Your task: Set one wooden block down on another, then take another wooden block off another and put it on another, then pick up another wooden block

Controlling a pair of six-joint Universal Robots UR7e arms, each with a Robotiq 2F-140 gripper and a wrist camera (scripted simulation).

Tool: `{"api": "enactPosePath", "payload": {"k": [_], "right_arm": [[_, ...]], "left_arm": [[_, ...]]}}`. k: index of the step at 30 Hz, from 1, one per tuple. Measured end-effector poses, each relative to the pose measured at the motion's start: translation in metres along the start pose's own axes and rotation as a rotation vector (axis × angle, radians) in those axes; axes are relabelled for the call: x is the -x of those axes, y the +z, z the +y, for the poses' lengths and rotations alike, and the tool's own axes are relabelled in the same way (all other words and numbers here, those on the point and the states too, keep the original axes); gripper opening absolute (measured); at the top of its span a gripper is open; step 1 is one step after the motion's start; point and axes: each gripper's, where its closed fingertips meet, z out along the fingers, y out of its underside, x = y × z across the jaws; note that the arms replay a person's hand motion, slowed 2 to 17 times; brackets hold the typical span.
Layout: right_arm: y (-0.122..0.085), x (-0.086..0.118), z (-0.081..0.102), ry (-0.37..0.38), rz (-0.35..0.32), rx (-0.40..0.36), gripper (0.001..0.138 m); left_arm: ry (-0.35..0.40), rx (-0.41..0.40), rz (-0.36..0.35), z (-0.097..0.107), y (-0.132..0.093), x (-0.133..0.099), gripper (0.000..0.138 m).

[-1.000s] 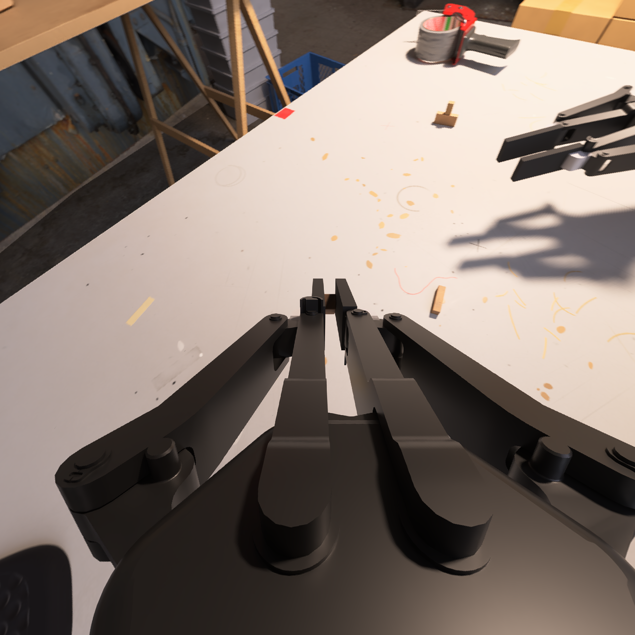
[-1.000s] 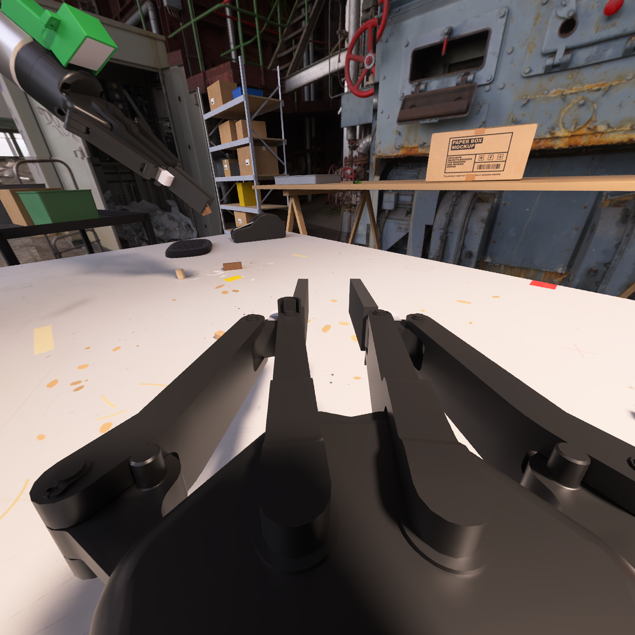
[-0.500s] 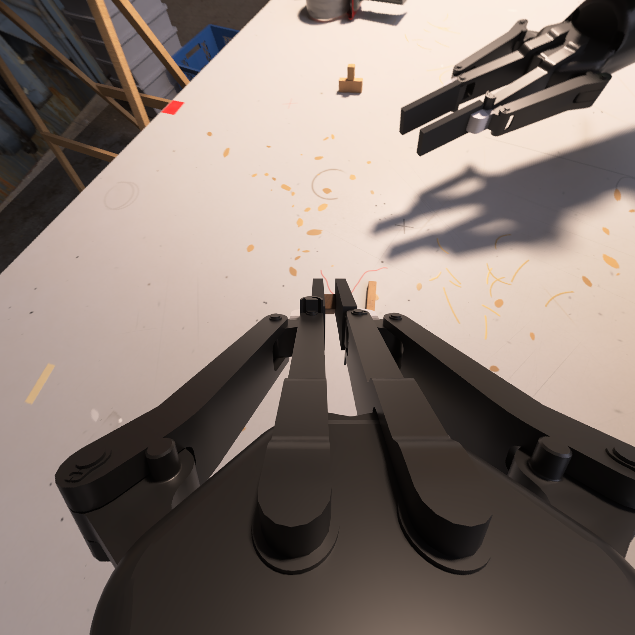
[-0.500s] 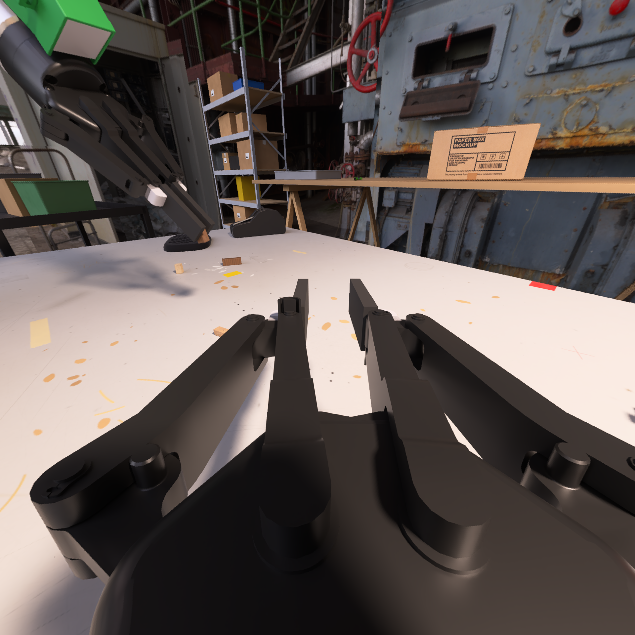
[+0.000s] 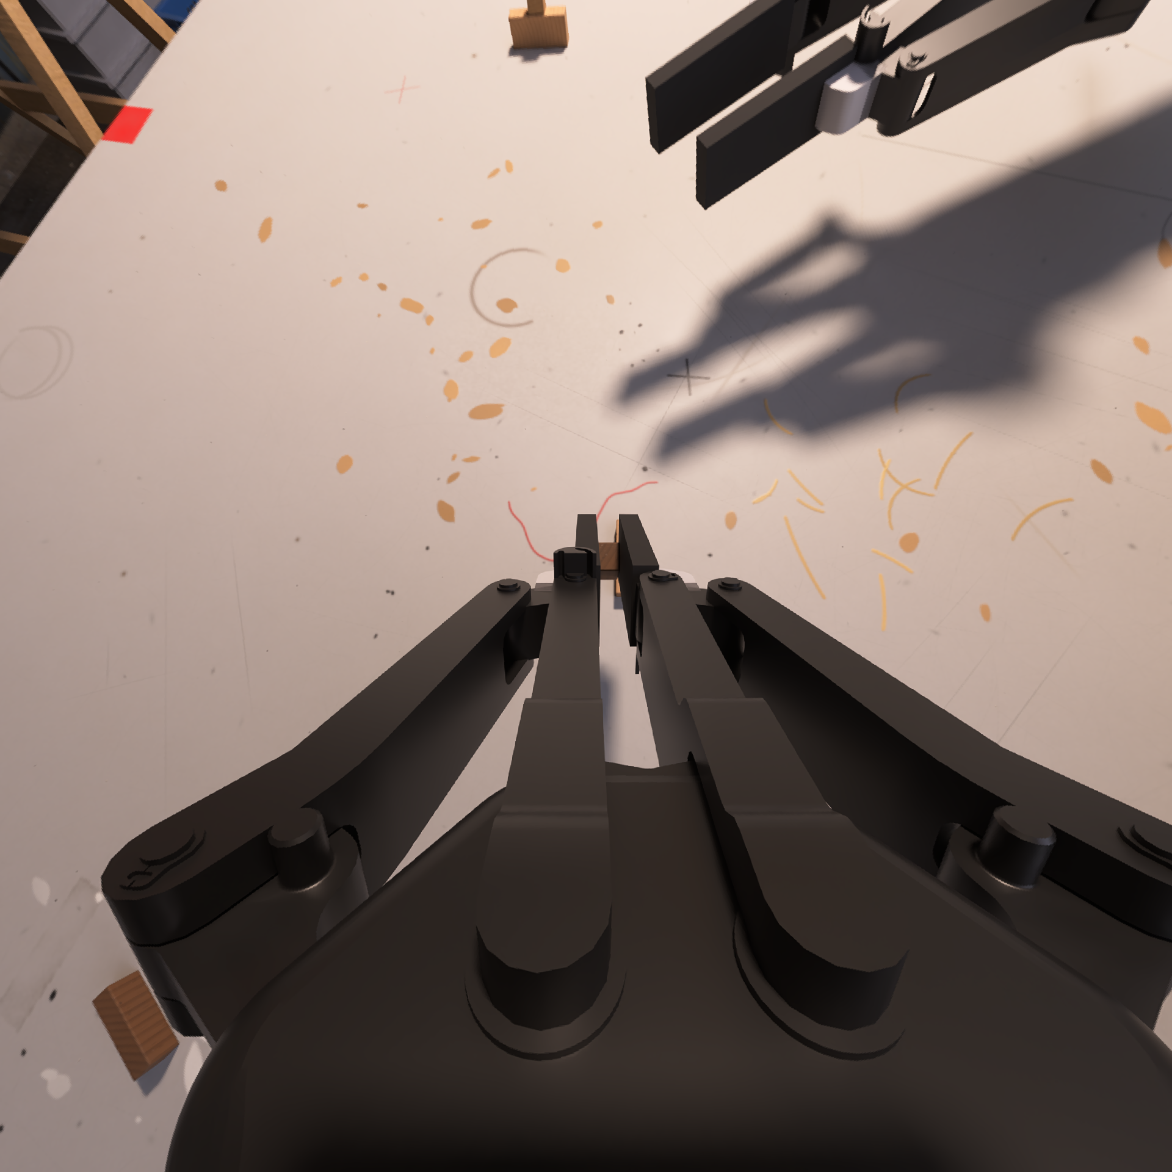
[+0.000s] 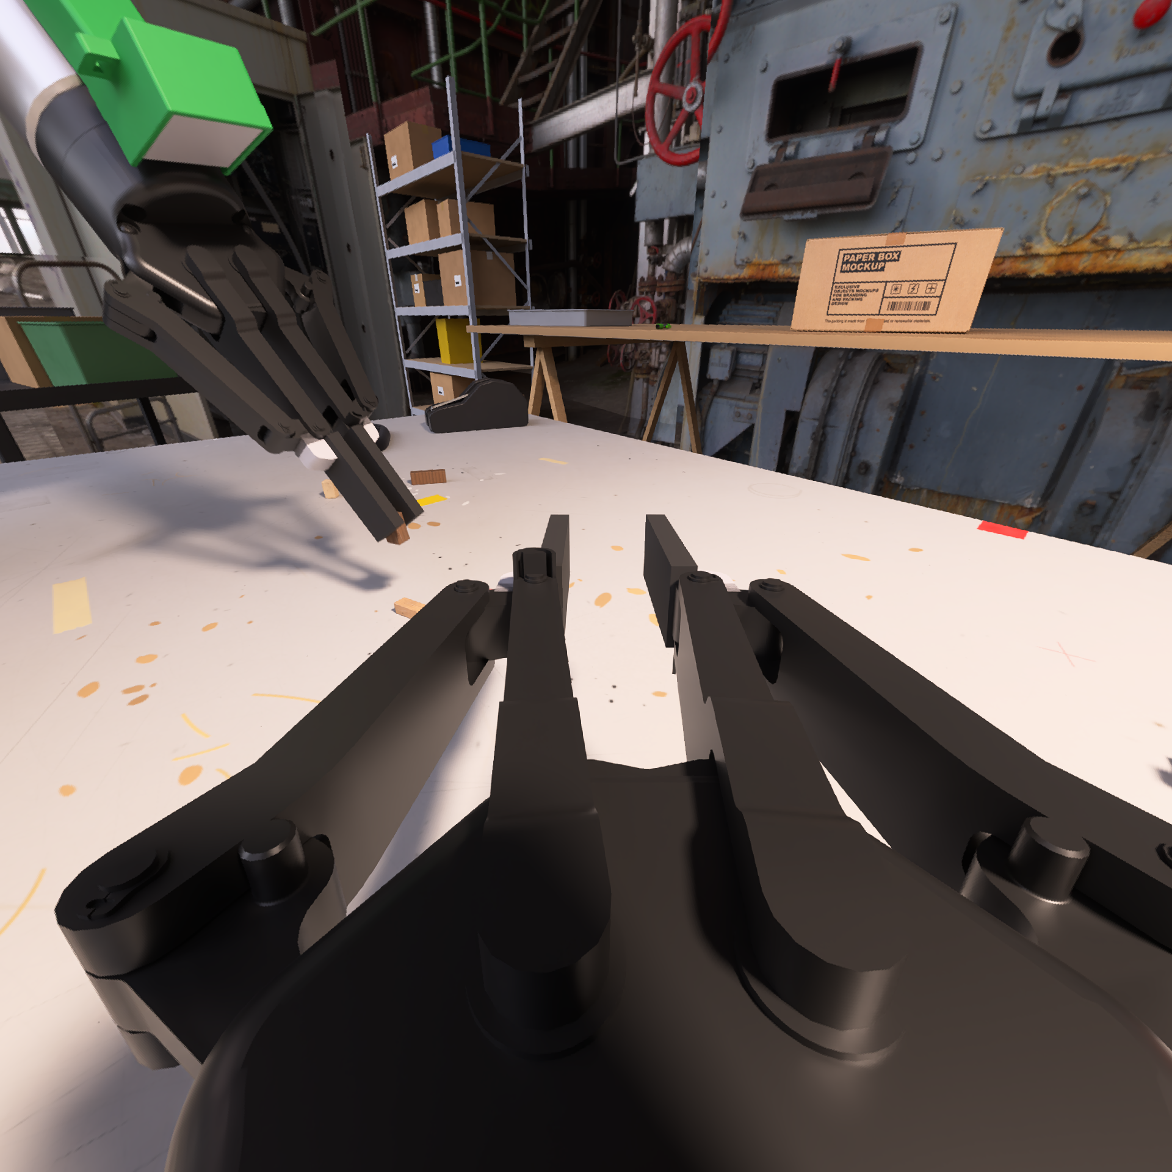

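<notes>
My left gripper (image 5: 607,539) is shut on a small brown wooden block (image 5: 607,557) and holds it just above the white table (image 5: 253,571). A pale wooden block (image 5: 616,531) lies on the table right under and behind the fingertips, mostly hidden. In the right wrist view the left gripper (image 6: 396,529) tilts down with the held block (image 6: 399,536) a little above and beyond the pale block (image 6: 408,607). My right gripper (image 6: 605,539) is open and empty, hovering over the table; it also shows in the left wrist view (image 5: 677,144).
A pale block with a thin one upright on it (image 5: 538,25) stands at the far end. A brown block (image 5: 133,1015) lies near my left gripper's base, also seen in the right wrist view (image 6: 428,477) beside a small pale block (image 6: 330,488). A black dispenser (image 6: 475,406) sits at the table edge.
My left gripper has carried the held block across the table and down, tilting more steeply, until it sits over the pale block. The right gripper has stayed still and open.
</notes>
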Motion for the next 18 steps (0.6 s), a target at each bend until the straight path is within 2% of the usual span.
{"api": "enactPosePath", "payload": {"k": [8, 18], "right_arm": [[-0.001, 0.0, -0.001, -0.001, 0.001, -0.005, 0.032], [-0.001, 0.0, -0.001, 0.004, 0.0, -0.008, 0.032]], "left_arm": [[0.01, 0.052, 0.004, 0.003, 0.023, -0.005, 0.01], [0.013, 0.073, 0.034, 0.004, 0.037, -0.01, 0.01]]}}
